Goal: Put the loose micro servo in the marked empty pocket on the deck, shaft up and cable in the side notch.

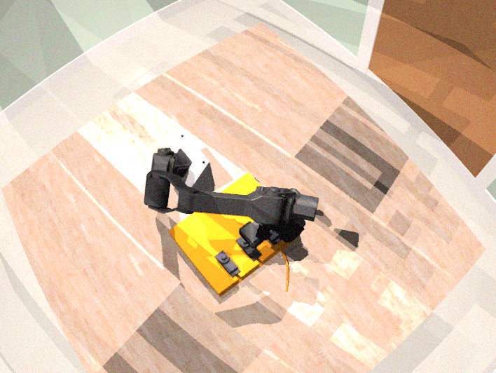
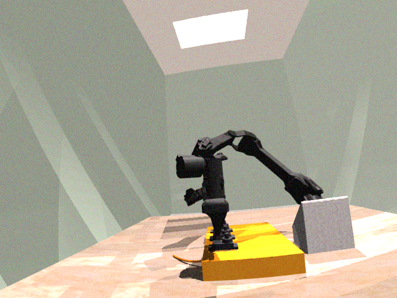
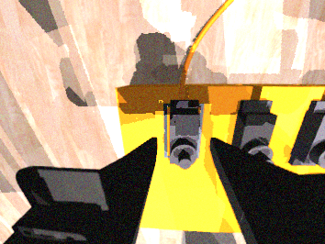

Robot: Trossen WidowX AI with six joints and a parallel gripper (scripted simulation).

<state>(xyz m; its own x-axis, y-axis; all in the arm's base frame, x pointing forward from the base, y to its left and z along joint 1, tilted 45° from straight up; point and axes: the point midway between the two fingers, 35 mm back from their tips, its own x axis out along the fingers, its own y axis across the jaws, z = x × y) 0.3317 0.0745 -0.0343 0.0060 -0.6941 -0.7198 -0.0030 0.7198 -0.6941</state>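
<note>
The loose micro servo (image 3: 184,126) lies lengthwise at the marked pocket near the yellow deck's (image 1: 247,182) (image 2: 272,246) (image 3: 184,211) edge, shaft up. Pale strips of the pocket border show along its sides; whether both ears lie flat cannot be told. Its orange cable (image 1: 287,272) (image 2: 184,258) (image 3: 197,41) comes out at the edge side and curves out beyond the deck; the notch is not clearly visible. My gripper (image 3: 183,142) is open, with one fingertip on each side of the servo's shaft end and a visible gap on both sides. The arm mostly covers this servo in the top view.
Two similar servos (image 1: 228,263) (image 1: 248,248) sit in a row beside it on the deck; the nearer one (image 3: 254,130) is close to my right finger in the wrist view. A grey wedge-shaped block (image 2: 327,227) stands beyond the deck, near the arm's base.
</note>
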